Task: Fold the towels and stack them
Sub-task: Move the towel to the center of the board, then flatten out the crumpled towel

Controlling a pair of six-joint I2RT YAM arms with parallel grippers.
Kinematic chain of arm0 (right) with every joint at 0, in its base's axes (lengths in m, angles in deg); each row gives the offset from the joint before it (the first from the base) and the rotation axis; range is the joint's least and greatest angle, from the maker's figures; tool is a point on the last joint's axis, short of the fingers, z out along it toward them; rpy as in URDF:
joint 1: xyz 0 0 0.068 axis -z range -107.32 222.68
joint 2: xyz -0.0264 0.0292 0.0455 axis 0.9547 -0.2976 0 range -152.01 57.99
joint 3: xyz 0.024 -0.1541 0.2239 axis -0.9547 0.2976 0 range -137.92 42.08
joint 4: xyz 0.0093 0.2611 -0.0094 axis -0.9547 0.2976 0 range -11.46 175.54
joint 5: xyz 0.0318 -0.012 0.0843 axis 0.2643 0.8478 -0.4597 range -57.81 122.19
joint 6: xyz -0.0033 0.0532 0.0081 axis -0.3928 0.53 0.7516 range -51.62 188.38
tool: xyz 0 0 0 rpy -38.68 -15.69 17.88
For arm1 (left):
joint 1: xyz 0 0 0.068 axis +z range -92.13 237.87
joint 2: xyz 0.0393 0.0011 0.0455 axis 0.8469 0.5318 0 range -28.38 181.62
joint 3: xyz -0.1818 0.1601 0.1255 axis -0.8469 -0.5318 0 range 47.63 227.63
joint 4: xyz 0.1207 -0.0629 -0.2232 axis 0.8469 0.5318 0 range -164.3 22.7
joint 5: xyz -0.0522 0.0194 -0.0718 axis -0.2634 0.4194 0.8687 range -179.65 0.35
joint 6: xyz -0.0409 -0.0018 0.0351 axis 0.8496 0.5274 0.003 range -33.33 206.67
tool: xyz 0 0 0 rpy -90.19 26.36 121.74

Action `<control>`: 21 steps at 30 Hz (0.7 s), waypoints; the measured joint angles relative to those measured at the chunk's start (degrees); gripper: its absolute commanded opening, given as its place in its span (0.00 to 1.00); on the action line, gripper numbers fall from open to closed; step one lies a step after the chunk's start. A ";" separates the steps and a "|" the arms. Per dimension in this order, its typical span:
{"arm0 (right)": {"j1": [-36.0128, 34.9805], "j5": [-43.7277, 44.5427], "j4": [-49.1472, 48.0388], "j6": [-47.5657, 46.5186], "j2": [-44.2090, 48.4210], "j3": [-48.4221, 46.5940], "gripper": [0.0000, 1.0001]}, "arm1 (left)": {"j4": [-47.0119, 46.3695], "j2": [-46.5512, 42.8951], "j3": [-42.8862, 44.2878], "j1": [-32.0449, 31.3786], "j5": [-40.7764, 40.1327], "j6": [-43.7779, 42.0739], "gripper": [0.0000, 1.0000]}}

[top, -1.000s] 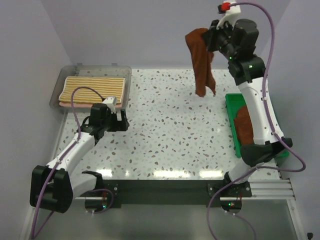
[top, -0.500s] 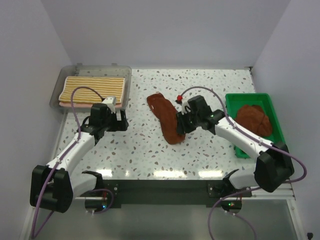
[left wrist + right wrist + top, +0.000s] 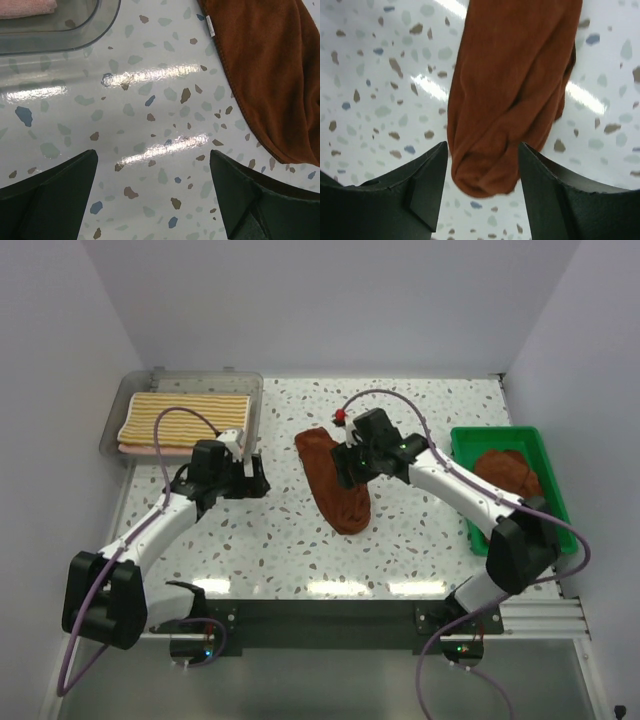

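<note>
Hovering well above a rust-brown towel (image 3: 515,75), the right gripper (image 3: 482,147) has its jaws parted, with no cloth between its fingers. In the overhead view this gripper (image 3: 346,466) sits over the upper half of that towel (image 3: 338,495), which lies in a long crumpled strip on the speckled table (image 3: 300,550), running from about 11 o'clock to 5 o'clock near the table's middle.

At the towel's 9 o'clock, the left gripper (image 3: 254,478) hangs over bare tabletop with its jaws spread wide and nothing between them (image 3: 152,155). Its wrist view has the same towel (image 3: 270,65) at 1 o'clock, a small white label (image 3: 210,25) at the hem.

At the table's 3 o'clock a green tray (image 3: 463,480) holds a second rust-brown towel (image 3: 510,475), rumpled. At 10 o'clock a clear grey bin (image 3: 190,378) holds the folded yellow-and-white striped towel (image 3: 185,418), stacked on a salmon-pink towel (image 3: 133,450) whose edge shows beneath.
</note>
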 measured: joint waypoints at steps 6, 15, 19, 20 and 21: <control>-4.50 2.80 -3.69 -2.93 -18.69 -16.24 0.60 | 2.12 -2.16 -0.07 -0.02 -3.30 1.99 1.00; -10.08 16.04 -5.05 -3.30 -36.17 -29.90 0.51 | 3.85 -10.60 -4.72 -0.02 -7.23 3.37 1.00; -11.30 23.65 -5.44 -3.50 -40.57 -33.86 0.48 | 4.57 -12.57 -6.95 -0.02 -8.50 3.45 1.00; -11.43 24.94 -5.49 -3.52 -41.16 -34.25 0.48 | 4.83 -13.00 -7.37 -0.02 -8.87 3.45 1.00; -11.52 26.25 -5.51 -3.72 -41.88 -34.58 0.47 | 4.85 -13.31 -7.67 -0.02 -9.16 3.45 1.00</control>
